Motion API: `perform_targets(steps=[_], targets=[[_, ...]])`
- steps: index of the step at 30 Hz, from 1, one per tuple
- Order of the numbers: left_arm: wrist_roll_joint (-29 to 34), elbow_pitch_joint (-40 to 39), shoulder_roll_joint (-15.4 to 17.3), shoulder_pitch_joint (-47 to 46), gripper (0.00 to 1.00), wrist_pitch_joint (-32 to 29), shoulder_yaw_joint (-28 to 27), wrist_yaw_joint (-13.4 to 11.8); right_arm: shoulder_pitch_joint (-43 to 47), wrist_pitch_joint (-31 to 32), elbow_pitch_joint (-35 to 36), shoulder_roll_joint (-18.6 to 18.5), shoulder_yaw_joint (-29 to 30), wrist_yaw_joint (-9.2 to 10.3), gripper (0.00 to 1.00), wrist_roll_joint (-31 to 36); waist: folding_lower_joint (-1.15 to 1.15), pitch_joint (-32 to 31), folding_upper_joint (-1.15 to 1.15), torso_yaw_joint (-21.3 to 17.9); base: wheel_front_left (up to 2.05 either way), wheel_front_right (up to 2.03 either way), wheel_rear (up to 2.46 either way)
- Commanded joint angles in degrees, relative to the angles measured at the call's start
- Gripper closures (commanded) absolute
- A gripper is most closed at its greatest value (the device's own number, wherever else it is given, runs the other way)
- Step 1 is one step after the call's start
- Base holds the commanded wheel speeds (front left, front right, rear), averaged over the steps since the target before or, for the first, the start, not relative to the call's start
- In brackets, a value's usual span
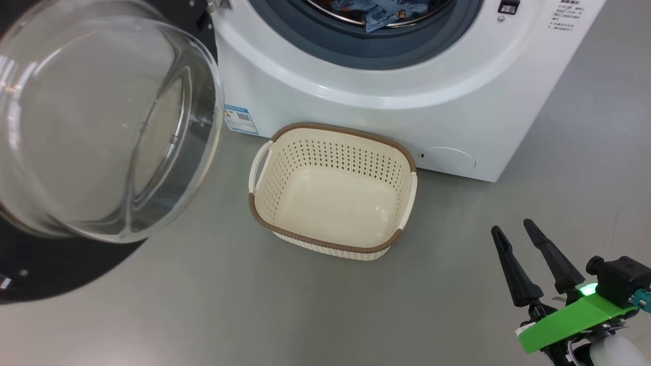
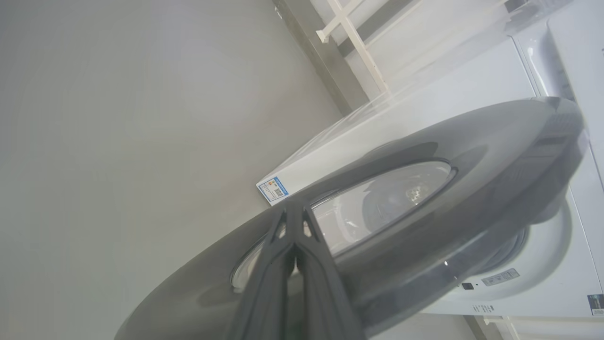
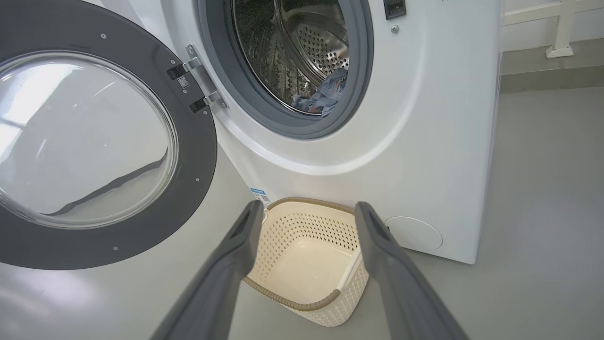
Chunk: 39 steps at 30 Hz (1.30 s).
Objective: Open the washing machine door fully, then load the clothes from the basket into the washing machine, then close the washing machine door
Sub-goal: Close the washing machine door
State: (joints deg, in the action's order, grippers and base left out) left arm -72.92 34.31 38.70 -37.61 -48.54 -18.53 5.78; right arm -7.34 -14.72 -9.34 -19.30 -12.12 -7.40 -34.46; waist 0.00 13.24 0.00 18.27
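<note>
Hanging open one door (image 1: 30, 277), one basket (image 1: 325, 152), left pincer (image 2: 295, 215) closed, right pincer (image 1: 512, 226) spread

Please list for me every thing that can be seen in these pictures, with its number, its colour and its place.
floor: one, grey, under everything
washing machine: one, white, at the top of the head view, opening uncovered
washing machine door: one, black rim with clear glass, swung open at the left of the head view
drum: one, steel, inside the grey seal
clothes: number cannot be told, blue, lying in the drum
basket: one, cream with brown rim, empty, on the floor before the machine
label: one, blue, low on the machine, near the basket
left gripper: dark, shut, close by the door's outer face
right gripper: dark, open, holding nothing, lower right of the head view
</note>
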Motion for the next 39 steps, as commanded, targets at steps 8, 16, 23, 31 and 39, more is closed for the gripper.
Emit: perform_targets(steps=[8, 16, 23, 31, 39], targets=[[-2.3, -7.5, 1.3, 2.4, 1.0, -5.4, 1.9, 1.4, 1.7, -0.3, 1.0, 0.5, 0.2, -0.09, 0.0, 0.1, 0.0, -2.5, 0.0, 0.3, 0.0, 0.0, 0.0], [-6.0, -15.1, 0.9, 4.8, 1.0, -10.8, 3.7, 1.7, 3.3, -0.3, 0.9, 1.1, 0.7, -0.09, 0.0, 0.2, 0.0, -4.6, 0.0, -0.4, 0.0, 0.0, 0.0], [-8.8, -24.9, -0.7, 7.7, 1.0, -13.5, 7.0, 1.7, 4.3, -0.3, 0.8, 1.4, 1.2, -0.09, 0.0, 0.4, 0.0, -6.0, 0.0, -2.7, 0.0, 0.0, 0.0], [-11.6, -31.6, -3.1, 8.1, 1.0, -14.7, 11.1, 1.7, 4.9, -0.3, 0.9, 2.1, 1.5, -0.09, 0.0, 0.6, 0.0, -7.3, 0.0, -7.1, 0.0, 0.0, 0.0], [-10.7, -34.3, -6.0, 4.7, 1.0, -12.5, 15.7, 1.7, 4.2, -0.3, 1.1, 2.9, 1.9, -0.09, 0.0, 0.6, 0.0, -6.2, 0.0, -12.0, 0.0, 0.0, 0.0]])
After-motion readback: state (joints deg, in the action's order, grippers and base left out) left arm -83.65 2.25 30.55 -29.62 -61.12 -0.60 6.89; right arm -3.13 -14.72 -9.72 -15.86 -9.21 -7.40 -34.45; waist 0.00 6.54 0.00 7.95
